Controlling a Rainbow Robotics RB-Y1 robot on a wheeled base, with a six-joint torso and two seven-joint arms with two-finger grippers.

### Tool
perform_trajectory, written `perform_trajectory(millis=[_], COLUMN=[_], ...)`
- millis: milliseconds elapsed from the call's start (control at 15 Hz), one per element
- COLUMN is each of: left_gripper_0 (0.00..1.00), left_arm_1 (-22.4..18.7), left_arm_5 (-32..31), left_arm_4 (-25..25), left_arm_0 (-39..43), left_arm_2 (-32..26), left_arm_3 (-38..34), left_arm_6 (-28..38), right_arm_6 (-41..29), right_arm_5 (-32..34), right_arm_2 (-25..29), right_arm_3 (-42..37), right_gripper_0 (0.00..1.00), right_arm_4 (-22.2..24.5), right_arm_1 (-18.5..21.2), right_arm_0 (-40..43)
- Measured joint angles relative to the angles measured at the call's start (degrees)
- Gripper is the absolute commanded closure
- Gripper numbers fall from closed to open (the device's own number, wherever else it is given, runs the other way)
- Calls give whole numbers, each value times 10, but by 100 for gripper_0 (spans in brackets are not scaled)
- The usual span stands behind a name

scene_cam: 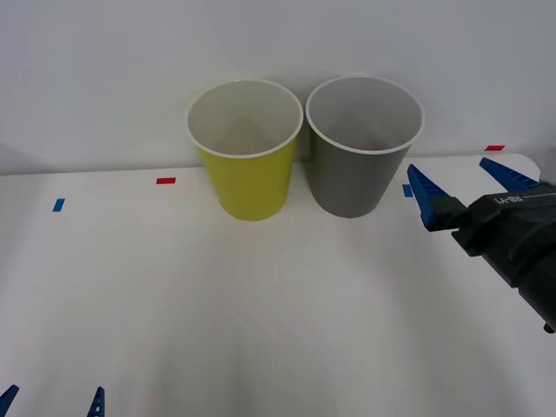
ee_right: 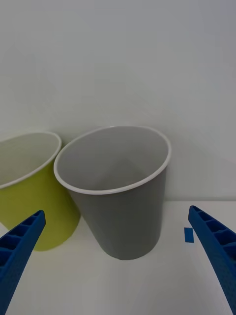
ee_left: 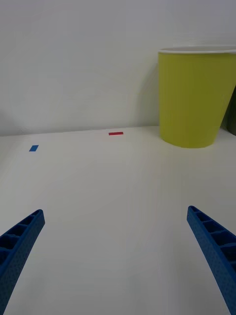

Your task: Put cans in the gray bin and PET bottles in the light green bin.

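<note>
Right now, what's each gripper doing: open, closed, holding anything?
Left gripper: open, empty, low over the near table edge.
Right gripper: open, empty, raised beside the gray bin.

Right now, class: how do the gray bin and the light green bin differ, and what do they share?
The gray bin is dark gray; the light green bin is yellow-green. The gray bin stands on the robot's right, nearer the open right gripper; the light green bin stands on its left. Both are upright and tapered, with white rims and pale insides.
</note>
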State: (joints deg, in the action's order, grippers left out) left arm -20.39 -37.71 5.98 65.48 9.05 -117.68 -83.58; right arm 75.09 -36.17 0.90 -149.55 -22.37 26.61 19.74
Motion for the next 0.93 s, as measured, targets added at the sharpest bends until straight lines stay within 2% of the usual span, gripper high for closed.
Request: perform_trajectory(millis=[200, 333, 467, 667, 933], left_gripper_0=[0, 0, 0, 0, 0], left_arm_1=[0, 0, 0, 0, 0], left_arm_5=[0, 0, 0, 0, 0], left_arm_4=[0, 0, 0, 0, 0], left_arm_0=[0, 0, 0, 0, 0], left_arm_2=[0, 0, 0, 0, 0], left_arm_3=[0, 0, 0, 0, 0], left_arm_6=[0, 0, 0, 0, 0], right_arm_6=[-1, -2, -4, -3, 5], right_arm_5=[148, 207, 243, 294, 319], right_arm_2=[-30, -40, -45, -47, -56], right_arm_3=[52, 85, 99, 118, 121], right_gripper_0=[0, 0, 0, 0, 0], right_arm_4=[72, 123, 160, 180, 208], right_arm_1=[-9, -28, -46, -64, -110], right_arm_0=[46, 90, 124, 167, 215])
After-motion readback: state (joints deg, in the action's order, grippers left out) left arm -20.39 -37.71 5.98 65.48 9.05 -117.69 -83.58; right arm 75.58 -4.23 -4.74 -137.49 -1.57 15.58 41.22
